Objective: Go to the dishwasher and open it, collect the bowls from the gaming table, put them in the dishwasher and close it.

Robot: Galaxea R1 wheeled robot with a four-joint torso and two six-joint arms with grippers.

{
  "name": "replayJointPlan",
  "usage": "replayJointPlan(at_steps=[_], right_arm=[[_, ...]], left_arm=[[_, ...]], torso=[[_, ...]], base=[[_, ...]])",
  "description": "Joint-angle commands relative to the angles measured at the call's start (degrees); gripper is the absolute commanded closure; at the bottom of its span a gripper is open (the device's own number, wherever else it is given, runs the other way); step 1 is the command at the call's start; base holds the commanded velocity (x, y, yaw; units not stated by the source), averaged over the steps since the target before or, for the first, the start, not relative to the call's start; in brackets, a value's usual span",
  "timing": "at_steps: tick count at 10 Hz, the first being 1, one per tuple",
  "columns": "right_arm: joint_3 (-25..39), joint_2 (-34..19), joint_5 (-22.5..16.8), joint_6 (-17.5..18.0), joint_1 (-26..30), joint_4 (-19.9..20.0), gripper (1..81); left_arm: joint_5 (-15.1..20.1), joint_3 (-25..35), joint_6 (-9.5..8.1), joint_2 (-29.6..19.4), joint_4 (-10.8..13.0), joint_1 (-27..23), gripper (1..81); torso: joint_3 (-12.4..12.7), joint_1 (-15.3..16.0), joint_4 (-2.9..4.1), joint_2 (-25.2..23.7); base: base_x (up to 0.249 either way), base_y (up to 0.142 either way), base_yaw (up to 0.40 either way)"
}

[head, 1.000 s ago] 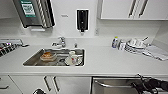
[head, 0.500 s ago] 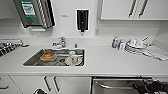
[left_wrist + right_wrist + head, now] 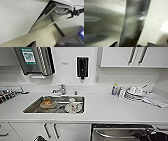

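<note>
Reaching toward dishwasher handle, right pincer; wall poster lettering seemingly illegible.

Our right arm reached in low at the head view's bottom right, right gripper dark and level with the wrist. In the left wrist view the right gripper had its fingers spread apart. Left gripper state: couldn't tell.

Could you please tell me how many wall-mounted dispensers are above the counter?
2: a large paper towel dispenser up left of the sink, and a small black soap dispenser on the wall right of the faucet. None seems hidden.
</note>
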Motion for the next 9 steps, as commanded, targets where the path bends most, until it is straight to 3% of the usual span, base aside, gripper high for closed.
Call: replayJointPlan(at_steps=[1,9], right_arm=[[-1.6,-2.1,-11.6,2.5,-4.1,-2.6,1.0],[-1.0,-1.8,-10.6,2.4,-6.0,-2.7,1.0]], left_arm=[[1.5,1.2,0.10,-1.7,-0.3,-5.7,1.0],[1.5,1.2,0.10,-1.5,-0.2,-5.7,1.0]], torso=[[0.0,0.0,0.00,0.0],[0.2,-0.1,0.00,-0.1]], base=[[0.000,0.000,0.000],[0.000,0.000,0.000]])
